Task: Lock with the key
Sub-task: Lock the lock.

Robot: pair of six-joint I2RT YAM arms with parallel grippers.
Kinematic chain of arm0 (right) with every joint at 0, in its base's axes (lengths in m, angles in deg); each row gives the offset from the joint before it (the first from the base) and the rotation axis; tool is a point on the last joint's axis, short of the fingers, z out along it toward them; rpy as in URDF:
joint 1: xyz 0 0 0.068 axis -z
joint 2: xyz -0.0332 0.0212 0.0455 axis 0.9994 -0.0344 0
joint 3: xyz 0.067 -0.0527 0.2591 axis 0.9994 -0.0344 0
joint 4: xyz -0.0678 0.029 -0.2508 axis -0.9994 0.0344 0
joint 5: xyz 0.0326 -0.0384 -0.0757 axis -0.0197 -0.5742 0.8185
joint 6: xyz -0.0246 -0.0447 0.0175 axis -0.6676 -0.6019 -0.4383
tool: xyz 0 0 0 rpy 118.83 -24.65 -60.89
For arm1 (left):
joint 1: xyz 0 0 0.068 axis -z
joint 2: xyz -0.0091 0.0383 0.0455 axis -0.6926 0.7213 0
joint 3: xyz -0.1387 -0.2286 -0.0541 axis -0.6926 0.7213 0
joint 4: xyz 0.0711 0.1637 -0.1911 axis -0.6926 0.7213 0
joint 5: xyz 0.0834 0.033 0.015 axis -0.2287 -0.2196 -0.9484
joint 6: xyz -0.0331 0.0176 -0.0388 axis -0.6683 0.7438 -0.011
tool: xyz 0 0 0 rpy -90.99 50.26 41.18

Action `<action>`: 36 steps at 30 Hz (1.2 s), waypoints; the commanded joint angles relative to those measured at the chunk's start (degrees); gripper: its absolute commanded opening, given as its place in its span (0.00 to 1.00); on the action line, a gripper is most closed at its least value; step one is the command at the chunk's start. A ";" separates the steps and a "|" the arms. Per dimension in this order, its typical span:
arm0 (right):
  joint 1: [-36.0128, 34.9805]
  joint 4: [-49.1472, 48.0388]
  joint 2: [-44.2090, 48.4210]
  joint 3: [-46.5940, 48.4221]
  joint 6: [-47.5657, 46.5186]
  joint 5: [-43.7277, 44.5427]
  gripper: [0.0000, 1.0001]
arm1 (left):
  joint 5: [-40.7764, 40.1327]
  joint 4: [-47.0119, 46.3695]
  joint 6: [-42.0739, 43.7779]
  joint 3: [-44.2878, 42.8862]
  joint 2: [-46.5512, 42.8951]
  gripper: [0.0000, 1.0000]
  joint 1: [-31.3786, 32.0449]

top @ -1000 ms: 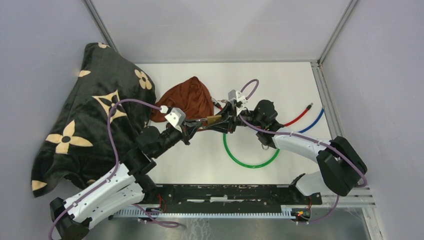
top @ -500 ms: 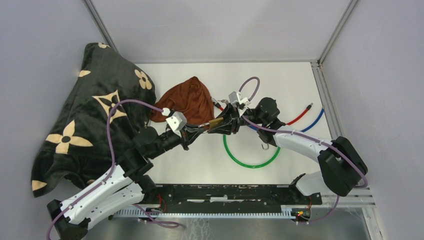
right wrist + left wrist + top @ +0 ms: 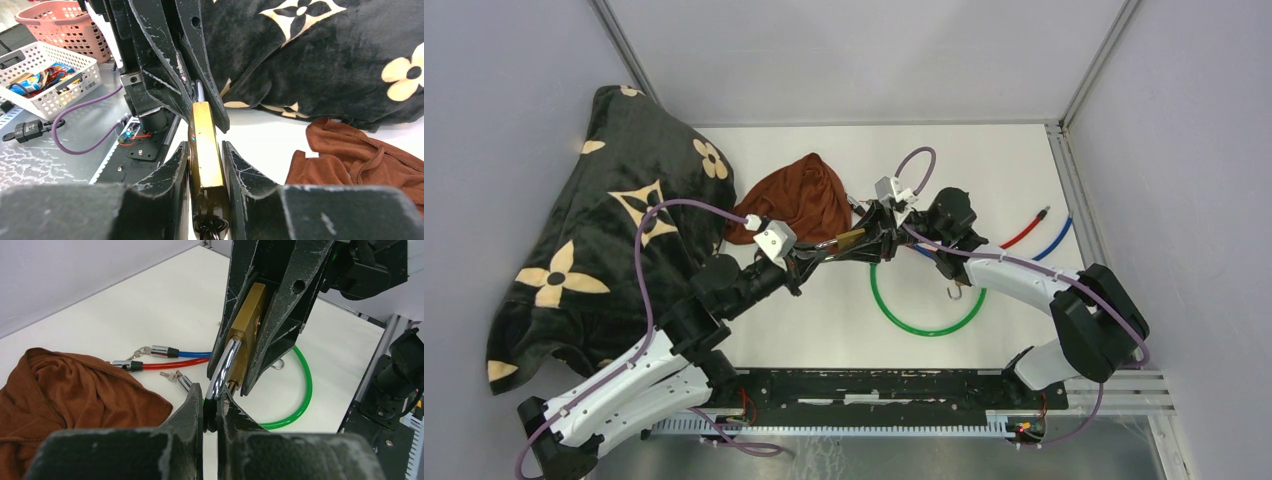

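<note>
Here the right gripper [image 3: 205, 150] clamps the padlock [image 3: 204, 125], whose shackle [image 3: 223, 367] points straight at the left gripper [image 3: 210, 396] pinching it.

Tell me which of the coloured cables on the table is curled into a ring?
The green cable: it curls round into a ring, while the red cable and blue cable lie as open strands with loose ends.

My right gripper [image 3: 205, 147] clamps the rectangular brass padlock [image 3: 204, 130] by its flat sides, off the table. My left gripper [image 3: 211, 396] pinches its curved chrome shackle [image 3: 223, 367].
</note>
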 commanded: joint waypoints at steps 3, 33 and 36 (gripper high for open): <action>-12.54 3.57 -4.17 6.83 -8.16 14.71 0.00 | 27.98 -20.34 -7.28 -0.63 7.38 0.02 10.45; -15.56 11.88 1.10 10.74 -13.58 19.18 0.00 | 25.13 -20.38 -9.67 1.12 3.20 0.02 6.50; -15.56 12.46 1.58 10.22 -14.00 19.55 0.00 | 25.05 -20.39 -9.72 1.73 2.72 0.02 6.10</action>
